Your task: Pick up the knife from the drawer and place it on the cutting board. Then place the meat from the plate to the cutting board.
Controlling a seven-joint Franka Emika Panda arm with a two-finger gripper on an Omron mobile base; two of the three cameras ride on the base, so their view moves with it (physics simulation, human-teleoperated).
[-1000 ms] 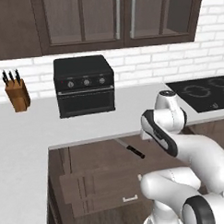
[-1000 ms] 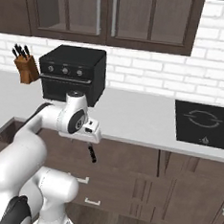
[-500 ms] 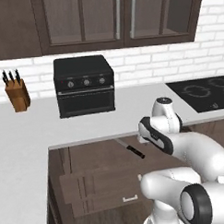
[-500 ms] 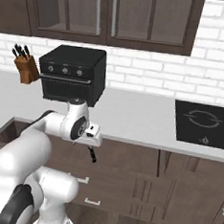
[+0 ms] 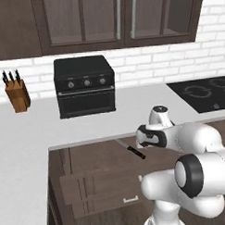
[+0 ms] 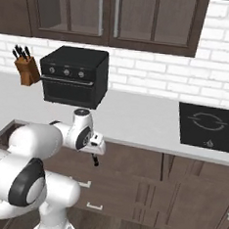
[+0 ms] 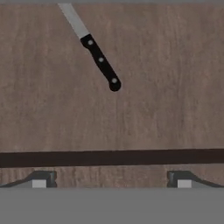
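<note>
Base views flank arm; hand view overlooks drawer [image 7: 175,65].

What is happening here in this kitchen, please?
A white robot arm is reaching down over an open dark wooden drawer below the grey counter. Its two-finger gripper is open and holds nothing. A long slim knife with a silver-grey blade and black handle lies flat on the drawer bottom, ahead of the fingertips and not yet touched. On the counter behind stand a black toaster oven and a tan wooden knife block.
</note>
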